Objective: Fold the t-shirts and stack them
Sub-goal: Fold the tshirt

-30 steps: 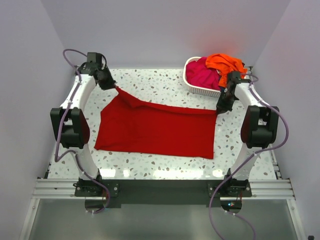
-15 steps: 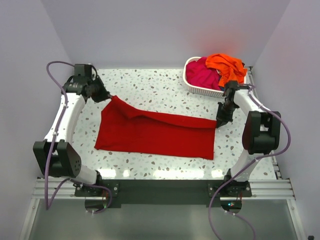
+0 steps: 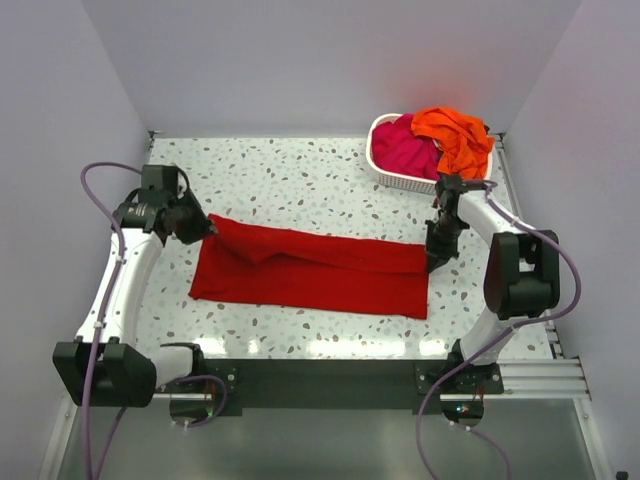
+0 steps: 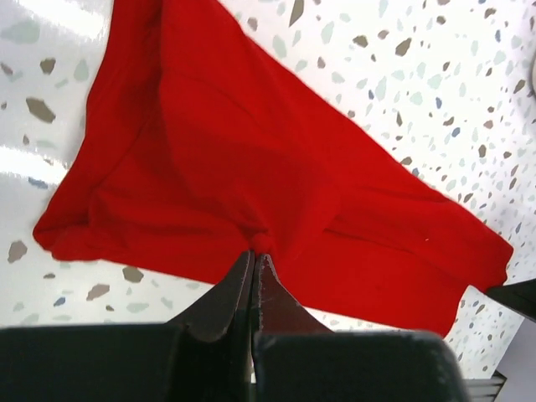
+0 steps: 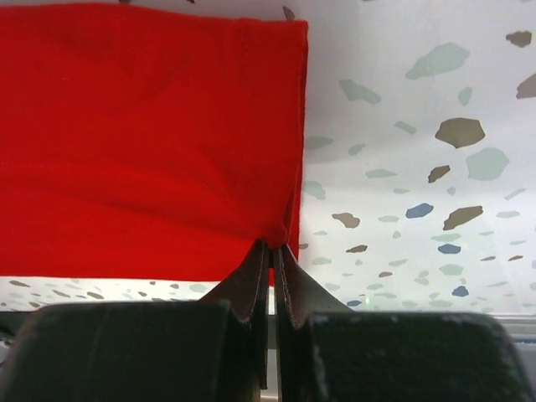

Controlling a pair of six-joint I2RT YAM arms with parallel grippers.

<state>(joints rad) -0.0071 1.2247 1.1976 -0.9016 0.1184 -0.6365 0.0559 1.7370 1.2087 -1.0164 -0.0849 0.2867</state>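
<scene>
Cloth of the deep red t-shirt [image 3: 310, 272] is spread as a long band on the speckled bench [image 3: 300, 180], to the left of the white slatted basket [image 3: 395, 178] and nearer the arm bases than it, well apart from its rim. A second layer of the same cloth is laid over the side of the band that faces the basket, so that a lengthwise fold shows in the top view. The left hand [image 3: 205, 228] is placed far to the left of the basket, at the band's left end, and its fingers are pressed tight together on a small pinch of the red cloth, as is seen plainly in the left wrist view. The right hand [image 3: 432, 262] is held just in front of the basket, toward the bases, at the band's right end; its fingers are likewise closed to a slit, with the corner of the red cloth caught between the tips. Inside the basket the magenta-pink t-shirt [image 3: 400, 148] is heaped on the left, and the bright orange t-shirt [image 3: 455, 135] is bunched on the right, draped over the basket's right rim
</scene>
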